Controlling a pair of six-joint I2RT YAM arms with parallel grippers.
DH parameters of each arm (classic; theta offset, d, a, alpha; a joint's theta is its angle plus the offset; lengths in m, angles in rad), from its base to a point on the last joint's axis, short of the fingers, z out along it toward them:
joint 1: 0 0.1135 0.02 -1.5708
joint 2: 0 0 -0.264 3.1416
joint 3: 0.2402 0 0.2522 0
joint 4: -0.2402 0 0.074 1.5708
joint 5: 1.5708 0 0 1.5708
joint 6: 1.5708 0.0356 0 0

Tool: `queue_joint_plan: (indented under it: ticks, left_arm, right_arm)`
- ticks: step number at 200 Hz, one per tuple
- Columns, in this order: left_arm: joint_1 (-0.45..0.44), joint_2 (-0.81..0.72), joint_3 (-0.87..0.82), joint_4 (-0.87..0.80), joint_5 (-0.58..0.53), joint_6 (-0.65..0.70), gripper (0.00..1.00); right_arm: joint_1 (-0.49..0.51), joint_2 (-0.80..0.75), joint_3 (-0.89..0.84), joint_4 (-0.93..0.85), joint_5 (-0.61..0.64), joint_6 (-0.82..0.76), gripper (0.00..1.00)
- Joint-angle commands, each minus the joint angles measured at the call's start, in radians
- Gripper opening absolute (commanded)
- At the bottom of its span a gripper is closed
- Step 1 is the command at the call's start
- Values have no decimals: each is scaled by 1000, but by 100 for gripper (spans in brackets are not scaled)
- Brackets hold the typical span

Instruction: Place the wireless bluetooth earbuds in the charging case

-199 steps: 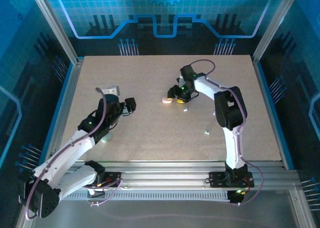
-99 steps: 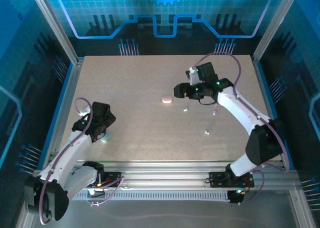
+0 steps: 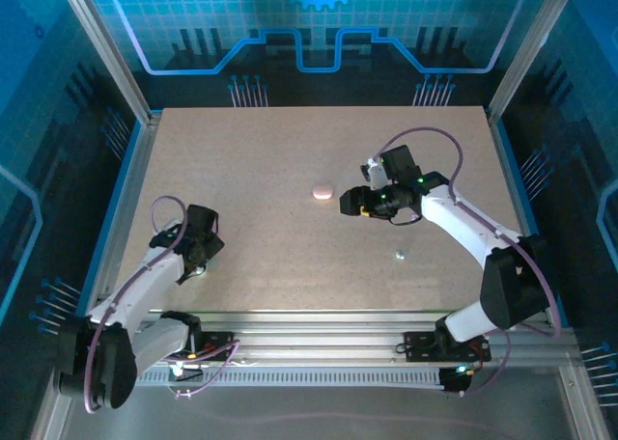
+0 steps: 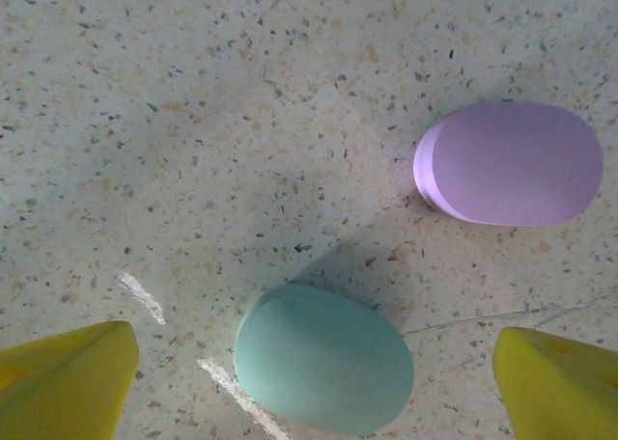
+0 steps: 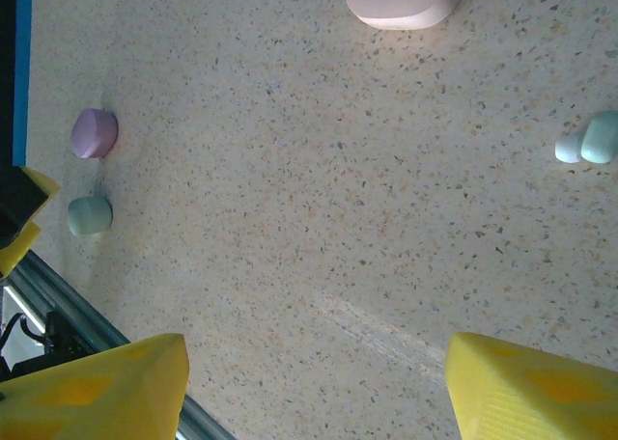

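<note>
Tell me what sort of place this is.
Probably a robotics test cell, not a home: a speckled beige tabletop fenced by aluminium frame posts and blue circuit-patterned wall panels, with white robot arms bolted to a metal rail at its near edge.

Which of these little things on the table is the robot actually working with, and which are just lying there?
For the job:
- greenish earbud
- teal case
- lilac case
- pink case
Which case the earbud goes in, I cannot tell.

Just there:
- white scuff marks
- speckled tabletop
</note>
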Motion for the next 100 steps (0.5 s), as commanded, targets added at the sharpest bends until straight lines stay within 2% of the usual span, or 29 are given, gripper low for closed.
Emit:
queue_joint_plan:
  ticks: [1,39,63,100]
  left_arm:
    - [10,41,-19,68,45,54,93]
    - [10,107,-40,142,100,70,87]
    - [13,129,-48,150,79,55,78]
    - [40,154,-56,181,117,68,78]
  right_arm:
    - [27,38,45,-23,-23,9,72]
    - [50,76,71,-42,-24,14,72]
    - [60,89,83,-55,-22,8,72]
    - [64,93,87,-69,-21,5,72]
